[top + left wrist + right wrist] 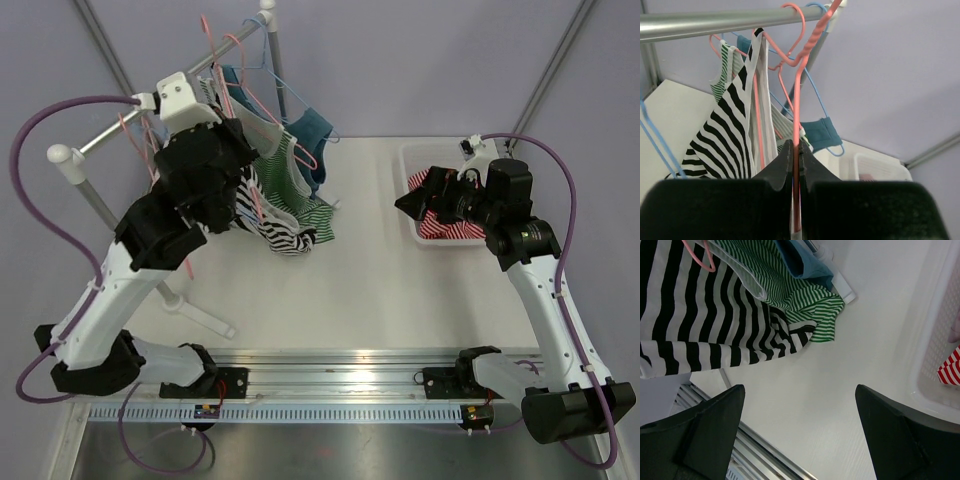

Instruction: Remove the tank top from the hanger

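A black-and-white striped tank top hangs from a pink hanger lifted off the metal rail. Its hem droops to the table. My left gripper is shut on the hanger's pink wire, just right of the tank top. My right gripper hovers open over the table to the right, apart from the cloth, with nothing between its fingers.
A green-striped top and a teal garment hang on other pink and blue hangers beside it. A white bin with a red-striped garment stands at the right. The rack's foot lies at front left.
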### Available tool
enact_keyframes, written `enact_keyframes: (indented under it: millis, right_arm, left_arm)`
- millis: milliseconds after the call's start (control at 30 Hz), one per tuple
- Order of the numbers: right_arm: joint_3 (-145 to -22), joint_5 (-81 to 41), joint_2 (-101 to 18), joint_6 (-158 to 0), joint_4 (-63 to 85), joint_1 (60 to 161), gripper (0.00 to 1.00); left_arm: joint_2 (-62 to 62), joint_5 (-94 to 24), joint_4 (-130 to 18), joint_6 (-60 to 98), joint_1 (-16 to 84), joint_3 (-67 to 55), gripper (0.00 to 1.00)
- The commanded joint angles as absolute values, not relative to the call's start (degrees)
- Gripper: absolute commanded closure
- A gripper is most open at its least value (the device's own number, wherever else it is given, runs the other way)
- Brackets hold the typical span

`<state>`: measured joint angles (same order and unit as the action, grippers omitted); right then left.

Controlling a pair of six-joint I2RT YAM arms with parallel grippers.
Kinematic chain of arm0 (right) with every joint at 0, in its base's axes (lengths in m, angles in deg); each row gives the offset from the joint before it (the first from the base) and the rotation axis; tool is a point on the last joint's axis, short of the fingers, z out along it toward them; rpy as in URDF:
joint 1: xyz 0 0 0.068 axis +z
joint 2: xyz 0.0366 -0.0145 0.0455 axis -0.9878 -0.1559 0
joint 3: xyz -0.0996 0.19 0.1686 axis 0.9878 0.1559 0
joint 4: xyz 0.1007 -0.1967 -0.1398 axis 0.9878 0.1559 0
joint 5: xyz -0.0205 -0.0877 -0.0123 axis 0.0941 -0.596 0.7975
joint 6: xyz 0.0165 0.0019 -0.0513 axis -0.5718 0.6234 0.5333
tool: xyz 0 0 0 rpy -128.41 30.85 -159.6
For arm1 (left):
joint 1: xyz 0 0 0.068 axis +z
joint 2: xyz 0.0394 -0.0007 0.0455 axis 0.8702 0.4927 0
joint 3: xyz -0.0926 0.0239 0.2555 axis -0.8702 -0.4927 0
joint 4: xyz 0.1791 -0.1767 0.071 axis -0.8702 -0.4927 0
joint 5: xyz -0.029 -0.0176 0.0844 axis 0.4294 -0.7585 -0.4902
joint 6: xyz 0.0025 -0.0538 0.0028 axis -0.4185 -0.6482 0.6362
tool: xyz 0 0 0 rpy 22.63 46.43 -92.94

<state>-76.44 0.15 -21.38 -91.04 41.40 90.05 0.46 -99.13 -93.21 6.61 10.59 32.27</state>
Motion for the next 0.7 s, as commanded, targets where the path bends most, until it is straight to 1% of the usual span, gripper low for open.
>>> enact_keyframes:
  millis: [0, 100, 167, 200, 233, 333, 367, 433, 467, 500, 567, 600, 633, 667]
  right_arm:
    - [-77.87, 3.05, -20.61, -91.06, 38.34, 90.26, 0.01]
    - [-77.69, 6.38, -20.26, -91.76, 37.29, 90.26, 0.00]
    - [-77.00, 10.15, -19.91, -91.94, 34.84, 90.26, 0.01]
    - [-76.47, 14.79, -19.65, -92.89, 33.52, 90.26, 0.00]
    - [-75.94, 16.66, -19.56, -93.86, 30.46, 90.26, 0.01]
    - [-74.10, 20.55, -19.29, -97.81, 26.06, 90.52, 0.01]
    - [-74.09, 19.76, -19.12, -98.70, 25.78, 91.57, 0.01]
    - [-73.65, 14.76, -18.51, -98.97, 25.43, 93.94, 0.00]
    - [-73.22, 13.18, -18.24, -99.06, 24.73, 97.08, 0.00]
    - [-72.78, 9.08, -17.54, -99.58, 23.94, 99.46, 0.01]
    - [-71.11, 1.79, -16.75, -101.07, 21.13, 105.42, 0.01]
    - [-70.58, 0.00, -16.74, -101.51, 20.07, 106.86, 0.00]
    - [-69.27, -1.76, -16.66, -101.95, 17.97, 108.00, 0.01]
    - [-68.65, -4.47, -16.66, -102.83, 17.00, 109.75, 0.04]
  left_arm:
    - [-5.88, -100.87, -87.06, 6.19, 6.45, 29.75, 1.00]
    - [-9.48, -97.62, -89.86, 4.26, 2.32, 27.38, 1.00]
    - [-12.04, -92.98, -91.98, 1.54, 1.07, 23.70, 1.00]
    - [-13.36, -89.22, -92.33, 0.66, 0.20, 22.29, 1.00]
    - [-15.89, -87.09, -92.33, -1.17, -0.33, 18.71, 1.00]
    - [-20.12, -79.53, -92.16, -4.25, -2.18, 13.85, 1.00]
    - [-21.01, -77.94, -91.98, -4.70, -2.79, 10.62, 1.00]
    - [-22.59, -74.16, -91.72, -6.02, -4.73, 7.87, 1.00]
    - [-24.17, -72.84, -91.37, -6.46, -5.34, 4.55, 1.00]
    - [-24.96, -69.09, -89.37, -6.64, -6.39, 2.95, 1.00]
    - [-26.89, -66.34, -87.77, -7.69, -7.97, -1.69, 1.00]
    - [-27.34, -63.89, -86.11, -8.22, -8.42, -3.11, 1.00]
    - [-27.78, -63.26, -85.66, -8.66, -8.86, -4.08, 1.00]
    - [-28.39, -63.16, -85.48, -9.36, -9.91, -5.92, 1.00]
